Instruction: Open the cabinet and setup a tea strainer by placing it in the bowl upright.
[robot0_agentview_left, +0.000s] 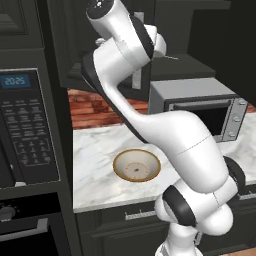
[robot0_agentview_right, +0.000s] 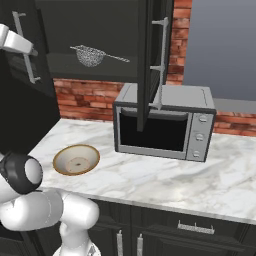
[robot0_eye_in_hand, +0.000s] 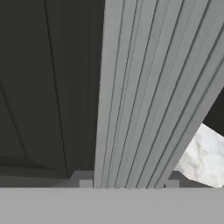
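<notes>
While the white arm reaches up to the left door of the cabinet (robot0_agentview_right: 90, 30), the gripper (robot0_eye_in_hand: 129, 183) sits at that door's long silver bar handle (robot0_eye_in_hand: 144, 96), which runs up between the two finger tips (robot0_eye_in_hand: 85, 183) in the hand view. Pale fingers stand either side of the bar, close to it, and whether they press on it or stand just off it cannot be told. Dark panelled door face lies directly behind the handle.

Both cabinet doors stand swung out. Well to the gripper's right in the right base view, on the dark shelf inside the cabinet, the tea strainer (robot0_agentview_right: 90, 55) lies with its mesh dome hanging down and its thin wire handle pointing right. Beyond it, the right door (robot0_agentview_right: 150, 60) is seen edge-on with its own bar handle.

Far below the gripper, the bowl (robot0_agentview_left: 137, 165) sits upright on the marble tabletop (robot0_agentview_right: 165, 175), tan rim up, cream inside, a dark mark at its centre. A silver toaster oven stands on the same tabletop to the bowl's right, apart from it. Red brick wall (robot0_agentview_right: 80, 100) runs behind them.
</notes>
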